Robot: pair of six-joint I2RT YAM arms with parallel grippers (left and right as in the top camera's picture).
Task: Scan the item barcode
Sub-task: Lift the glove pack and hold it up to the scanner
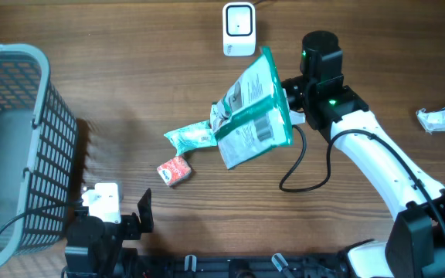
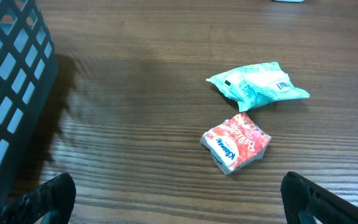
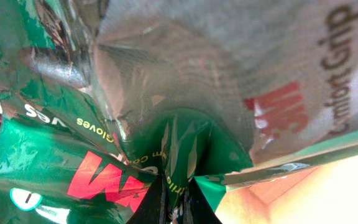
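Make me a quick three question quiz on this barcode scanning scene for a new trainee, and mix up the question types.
1. True or false: the right end effector is shut on the green glove package.
2. Fill in: the left end effector is ____.
3. The red tissue pack lies: A) in the left end effector, B) on the table beside the teal packet, C) on top of the green glove package.

Key: 1 true; 2 open; 3 B.
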